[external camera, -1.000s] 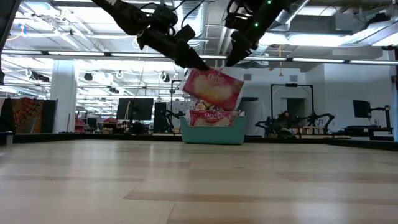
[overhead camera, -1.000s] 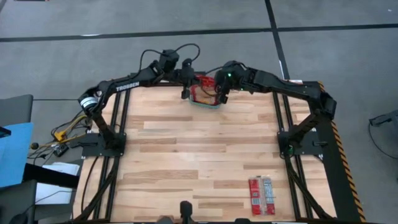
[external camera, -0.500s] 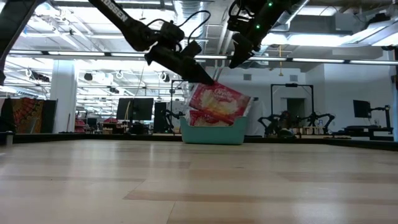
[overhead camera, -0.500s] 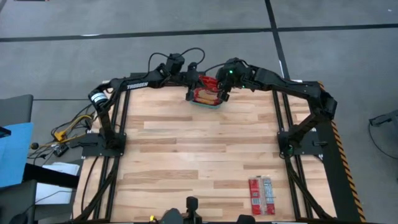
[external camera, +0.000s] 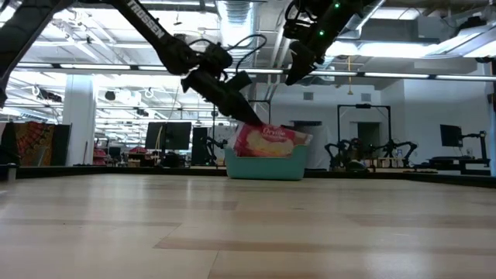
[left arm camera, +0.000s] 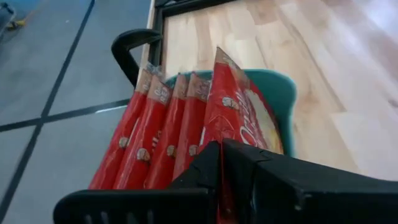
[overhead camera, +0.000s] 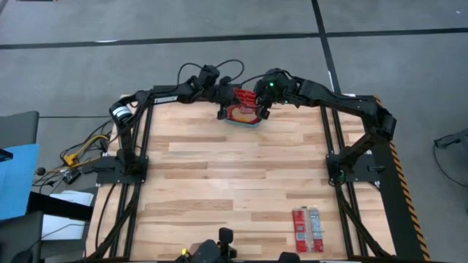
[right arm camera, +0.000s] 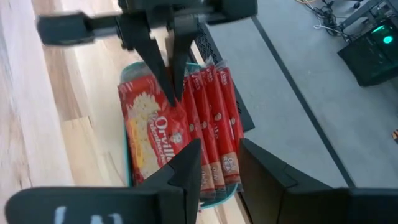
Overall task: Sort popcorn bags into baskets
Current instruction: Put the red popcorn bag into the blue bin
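The teal basket (overhead camera: 245, 122) (external camera: 263, 167) stands at the table's far edge, in the middle. Several red popcorn bags (left arm camera: 155, 130) stand on edge inside it, side by side. My left gripper (overhead camera: 224, 108) (external camera: 246, 124) is shut on one more red bag (external camera: 270, 141) (left arm camera: 245, 118), which lies tilted in the basket's near part against the others. My right gripper (overhead camera: 261, 109) (external camera: 293, 76) hangs open above the basket's right end and touches nothing. More bags (overhead camera: 308, 229) lie flat near the table's near right corner. My left gripper pinches the bag's end edge (left arm camera: 219, 152) between its two fingers, the bag seen edge-on between them. The fingers slant down from the table's left (external camera: 232, 105). The bag's far end sits inside the basket, tilted, with its face (right arm camera: 155, 137) up toward the near side.
The wooden table (overhead camera: 234, 183) is bare between the basket and the bags by the near right corner. Dark frame rails run along the table's left and right sides (overhead camera: 135, 168). Beyond the far edge lies grey floor (left arm camera: 56, 74).
My left gripper has moved down and toward the basket, still shut on the bag. The bag, held well above the basket a second ago, has come down into it and now leans there, tipped flatter. My right gripper has kept still above.
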Motion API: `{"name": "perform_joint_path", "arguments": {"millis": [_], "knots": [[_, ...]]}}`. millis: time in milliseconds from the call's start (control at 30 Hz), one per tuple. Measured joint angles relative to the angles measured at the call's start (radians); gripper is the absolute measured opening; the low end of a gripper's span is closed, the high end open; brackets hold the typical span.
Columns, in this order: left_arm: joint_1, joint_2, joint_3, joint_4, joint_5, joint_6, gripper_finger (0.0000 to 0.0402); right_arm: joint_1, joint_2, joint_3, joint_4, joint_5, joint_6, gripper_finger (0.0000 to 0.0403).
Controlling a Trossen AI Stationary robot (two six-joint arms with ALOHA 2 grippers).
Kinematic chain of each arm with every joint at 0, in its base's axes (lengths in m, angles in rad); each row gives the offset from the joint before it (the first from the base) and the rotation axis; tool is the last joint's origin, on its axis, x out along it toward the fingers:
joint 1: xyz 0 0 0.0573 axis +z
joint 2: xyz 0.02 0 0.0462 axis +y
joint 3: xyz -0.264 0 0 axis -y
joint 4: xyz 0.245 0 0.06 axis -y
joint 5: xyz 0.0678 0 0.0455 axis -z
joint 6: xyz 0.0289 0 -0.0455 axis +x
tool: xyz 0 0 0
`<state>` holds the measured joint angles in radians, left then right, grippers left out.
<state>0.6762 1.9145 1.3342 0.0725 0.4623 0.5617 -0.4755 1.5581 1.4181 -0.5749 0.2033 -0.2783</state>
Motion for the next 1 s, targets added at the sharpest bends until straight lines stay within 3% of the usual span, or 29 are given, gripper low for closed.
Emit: {"name": "perform_joint_path", "arguments": {"millis": [633,1000], "knots": [[-0.015,0.014,0.001,0.062,-0.029,0.220,0.0000,0.004,0.030,0.000,-0.019,-0.132,0.051,0.0128],[-0.003,0.015,0.001,-0.021,-0.018,0.294,0.0000,0.010,0.102,-0.001,-0.013,-0.160,0.065,0.0128]]}}
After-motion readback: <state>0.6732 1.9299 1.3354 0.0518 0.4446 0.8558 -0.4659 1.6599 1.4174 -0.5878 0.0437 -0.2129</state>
